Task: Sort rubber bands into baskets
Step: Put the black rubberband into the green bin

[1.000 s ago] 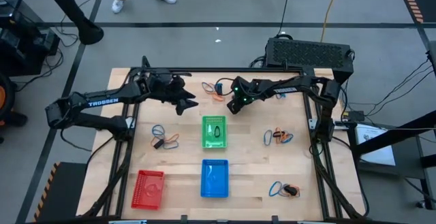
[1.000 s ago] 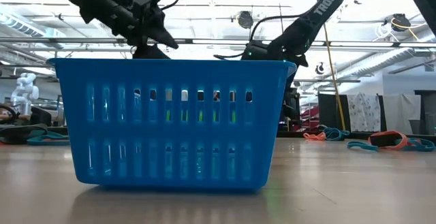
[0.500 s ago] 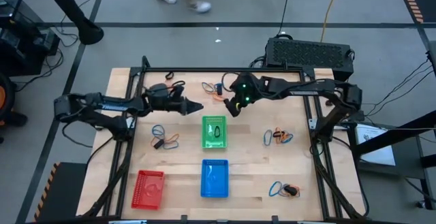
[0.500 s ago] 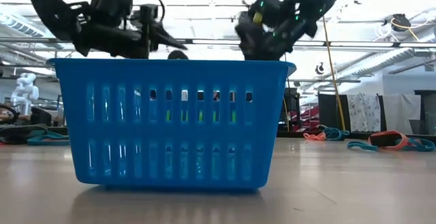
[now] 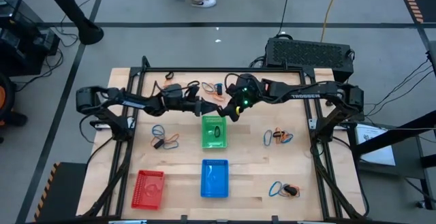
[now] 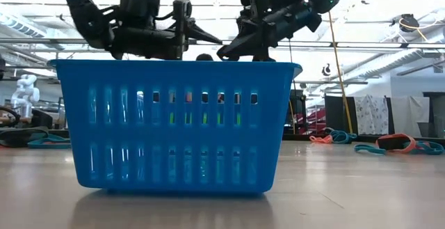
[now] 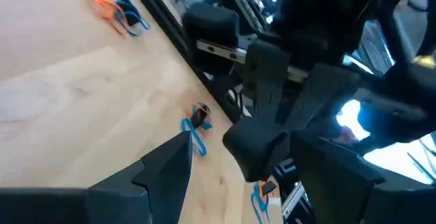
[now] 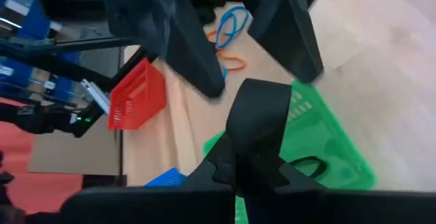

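My left gripper (image 5: 206, 108) and right gripper (image 5: 230, 114) meet tip to tip above the table, just beyond the green basket (image 5: 205, 134). The left one is open; the right wrist view shows its two fingers (image 8: 193, 57) spread apart. The right gripper (image 8: 257, 96) is shut, and I see no band between its fingers. A black rubber band (image 8: 308, 165) lies in the green basket. The blue basket (image 5: 214, 178) and red basket (image 5: 148, 188) stand nearer the front. Loose rubber bands lie in small heaps (image 5: 164, 137), (image 5: 278, 137), (image 5: 284, 190), (image 5: 214, 88).
A dark frame rail (image 5: 225, 70) runs along the table's far edge, with a black box (image 5: 310, 52) behind it. In the low view the blue basket (image 6: 174, 117) fills the foreground. Bare wood lies between the baskets and the band heaps.
My left gripper has moved toward the table's right, rolling, until its tips are beside the right gripper. My right gripper has risen from near the far band heap and tipped closer to level, shifting slightly toward the green basket.
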Robot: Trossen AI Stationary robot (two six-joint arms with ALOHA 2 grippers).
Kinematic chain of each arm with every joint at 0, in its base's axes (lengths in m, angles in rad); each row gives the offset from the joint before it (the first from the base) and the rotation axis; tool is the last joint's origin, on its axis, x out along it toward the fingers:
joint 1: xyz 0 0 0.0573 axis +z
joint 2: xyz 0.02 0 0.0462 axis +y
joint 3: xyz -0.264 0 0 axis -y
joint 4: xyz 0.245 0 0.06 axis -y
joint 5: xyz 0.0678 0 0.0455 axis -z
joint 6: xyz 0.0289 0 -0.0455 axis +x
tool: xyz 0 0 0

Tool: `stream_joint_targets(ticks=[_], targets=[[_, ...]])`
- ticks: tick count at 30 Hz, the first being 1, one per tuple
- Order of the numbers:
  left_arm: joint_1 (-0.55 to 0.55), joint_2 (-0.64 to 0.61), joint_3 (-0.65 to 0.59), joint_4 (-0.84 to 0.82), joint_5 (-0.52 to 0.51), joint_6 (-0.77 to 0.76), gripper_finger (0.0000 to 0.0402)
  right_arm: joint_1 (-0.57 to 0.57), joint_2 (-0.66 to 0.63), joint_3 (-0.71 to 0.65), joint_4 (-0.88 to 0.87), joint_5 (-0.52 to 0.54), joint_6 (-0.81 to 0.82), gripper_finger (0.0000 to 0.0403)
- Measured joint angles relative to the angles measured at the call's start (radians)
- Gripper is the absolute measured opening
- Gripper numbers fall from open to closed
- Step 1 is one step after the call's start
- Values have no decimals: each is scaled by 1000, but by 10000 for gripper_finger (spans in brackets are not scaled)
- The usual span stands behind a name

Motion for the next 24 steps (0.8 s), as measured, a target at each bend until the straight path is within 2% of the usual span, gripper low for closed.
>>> stream_joint_targets(ticks=[5, 9, 12, 16, 22, 24], targets=[[-21, 25, 39, -2, 69, 50, 254, 15, 0, 0, -1, -2, 10, 0], [-30, 25, 48, 1, 74, 55, 252, 15, 0, 0, -1, -5, 23, 0], [-29, 25, 48, -6, 73, 55, 236, 14, 0, 0, -1, -4, 24, 0], [-30, 25, 48, -17, 73, 55, 174, 15, 0, 0, -1, -5, 25, 1], [-29, 25, 48, -53, 69, 55, 30, 15, 0, -1, -9, -4, 28, 24], [-29, 25, 48, -54, 67, 68, 14, 14, 0, -1, -7, -4, 28, 35]])
